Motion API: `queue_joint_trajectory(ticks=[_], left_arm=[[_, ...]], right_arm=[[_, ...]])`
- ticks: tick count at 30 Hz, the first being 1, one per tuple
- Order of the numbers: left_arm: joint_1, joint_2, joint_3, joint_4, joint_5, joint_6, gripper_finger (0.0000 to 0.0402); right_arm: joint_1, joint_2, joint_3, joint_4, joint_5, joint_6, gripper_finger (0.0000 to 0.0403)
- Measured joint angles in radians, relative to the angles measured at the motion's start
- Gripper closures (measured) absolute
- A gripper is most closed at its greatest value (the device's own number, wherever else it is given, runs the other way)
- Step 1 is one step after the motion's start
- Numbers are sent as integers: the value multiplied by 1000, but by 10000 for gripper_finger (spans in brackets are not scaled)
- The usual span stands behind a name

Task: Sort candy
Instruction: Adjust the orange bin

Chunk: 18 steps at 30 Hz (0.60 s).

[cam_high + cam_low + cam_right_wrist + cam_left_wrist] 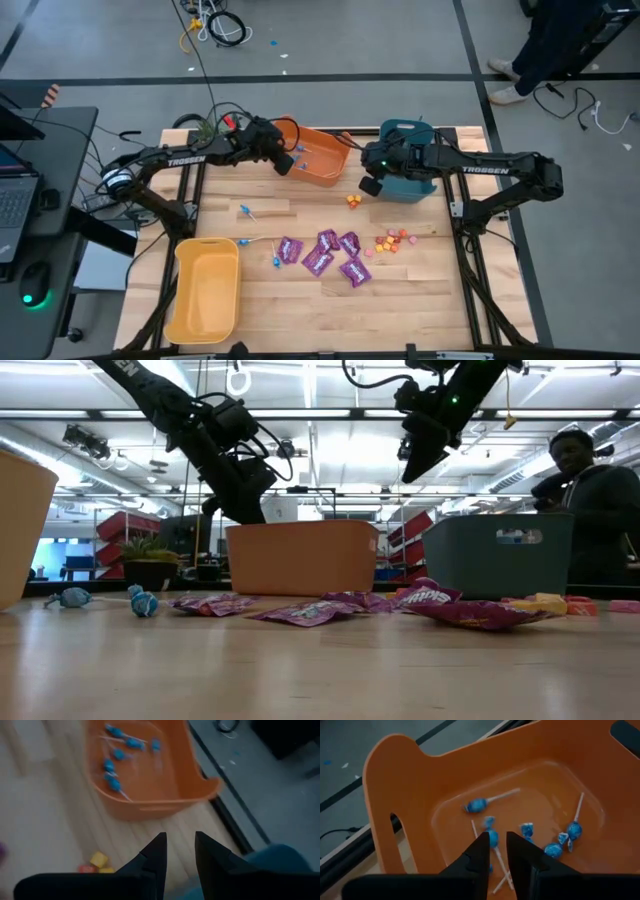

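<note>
My left gripper [497, 842] hangs open over the orange bin [322, 156] at the table's far side. Several blue lollipops [555, 840] lie on the bin's floor, and one [492, 837] shows through the gap between my fingers. My right gripper [180, 842] stands open and empty in the air between the orange bin and the teal bin [410, 178]. On the table lie purple packets [325, 255], three blue lollipops [246, 212] [275, 260], and small orange and pink pieces [392, 240] [353, 201].
A yellow bin [205, 290] stands at the table's near left corner. A desk with a laptop [15, 200] is left of the table. A person [590, 490] stands beyond the table's far right corner. Bare wood lies near the front edge [400, 320].
</note>
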State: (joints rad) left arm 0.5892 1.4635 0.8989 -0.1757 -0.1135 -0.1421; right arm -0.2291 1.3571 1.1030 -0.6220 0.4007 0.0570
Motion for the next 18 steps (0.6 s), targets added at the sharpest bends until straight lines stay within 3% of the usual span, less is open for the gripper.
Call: queue_joint_trajectory(ticks=[9,18], left_arm=[[-23,-30,0,8,73,-21,330],[-25,-88,1,120,75,12,330]], right_arm=[[14,0,-227,530,-279,-29,316],[13,0,-431,934,-298,78,331]])
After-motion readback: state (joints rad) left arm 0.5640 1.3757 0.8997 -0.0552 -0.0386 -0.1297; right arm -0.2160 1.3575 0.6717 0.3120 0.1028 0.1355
